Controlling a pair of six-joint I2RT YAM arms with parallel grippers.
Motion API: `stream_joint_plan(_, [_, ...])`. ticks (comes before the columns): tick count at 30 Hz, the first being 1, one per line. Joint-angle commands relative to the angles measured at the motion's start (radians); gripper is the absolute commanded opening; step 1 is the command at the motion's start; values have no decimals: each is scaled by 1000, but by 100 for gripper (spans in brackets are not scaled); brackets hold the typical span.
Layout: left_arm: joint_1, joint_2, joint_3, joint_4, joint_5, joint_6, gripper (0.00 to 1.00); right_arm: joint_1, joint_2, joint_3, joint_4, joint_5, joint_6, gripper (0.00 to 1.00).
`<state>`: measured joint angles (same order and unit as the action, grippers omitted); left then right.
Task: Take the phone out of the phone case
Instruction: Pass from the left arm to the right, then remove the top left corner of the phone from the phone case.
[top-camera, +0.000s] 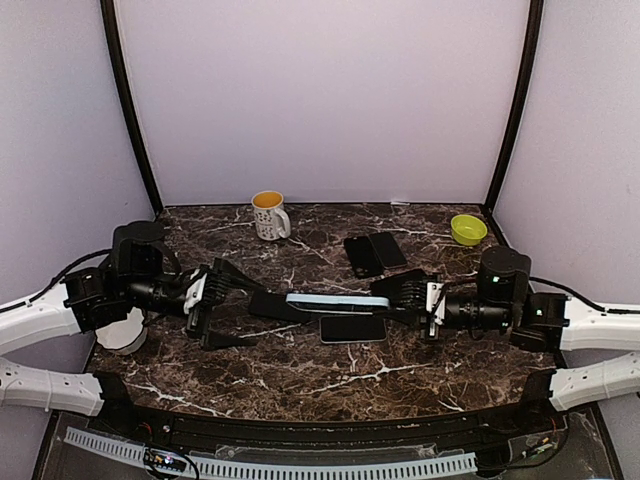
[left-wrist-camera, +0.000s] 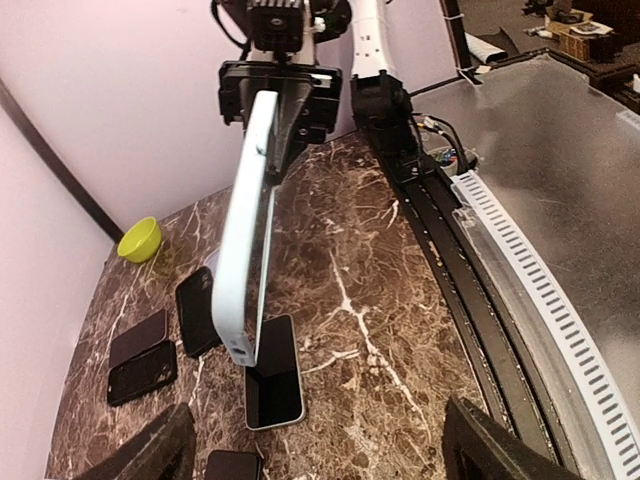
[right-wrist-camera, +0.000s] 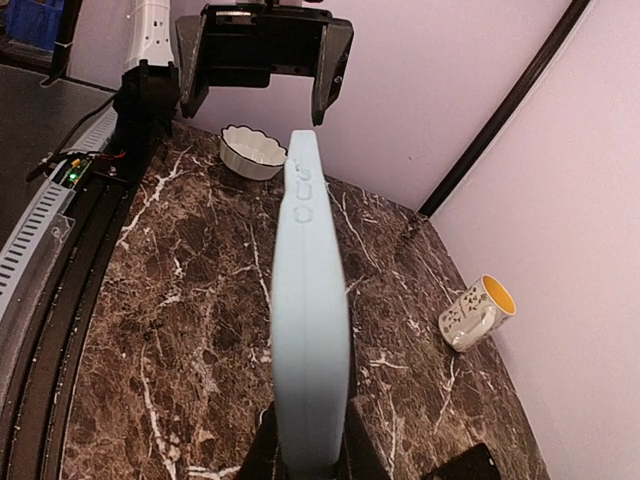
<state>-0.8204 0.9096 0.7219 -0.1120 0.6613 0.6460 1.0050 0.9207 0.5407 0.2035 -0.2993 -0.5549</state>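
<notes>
My right gripper (top-camera: 388, 300) (right-wrist-camera: 310, 455) is shut on one end of the light blue phone case (top-camera: 335, 299) (right-wrist-camera: 308, 330), holding it level and on edge above the table. One face of the case (left-wrist-camera: 245, 240) looks dark, and I cannot tell whether a phone sits in it. A phone (top-camera: 352, 328) (left-wrist-camera: 272, 372) with a dark screen and pale rim lies flat on the table under the case. My left gripper (top-camera: 250, 315) (left-wrist-camera: 320, 455) is open wide with nothing between its fingers. It faces the case's free end, a short way off.
Two dark phones or cases (top-camera: 375, 253) (left-wrist-camera: 198, 310) lie behind the held case. The same two also show in the left wrist view. A mug (top-camera: 268, 214) (right-wrist-camera: 475, 312) stands at the back, a green bowl (top-camera: 467, 229) back right, and a white bowl (top-camera: 125, 332) (right-wrist-camera: 250, 150) at the left.
</notes>
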Motion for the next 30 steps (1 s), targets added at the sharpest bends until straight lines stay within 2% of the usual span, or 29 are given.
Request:
stream_joint_plan(1, [1,-19,-50,54,101,141,86,-6,-1,58,56,-147,4,0])
stream_joint_plan(5, [2,8,-53,72,136,159,82,-6,58,122,-32,-202,-40,0])
stream_joint_plan(9, [2,32,-47,76,190,164,77,-7,99,149,-45,-220,-66,0])
stream_joint_plan(13, [0,57,-35,57,255,158,68,-5,139,181,-73,-239,-103,0])
stream_joint_plan(18, [1,85,-29,58,279,141,57,2,174,212,-104,-254,-149,0])
stream_joint_plan(30, [-4,122,-26,57,301,135,45,22,220,263,-124,-267,-185,0])
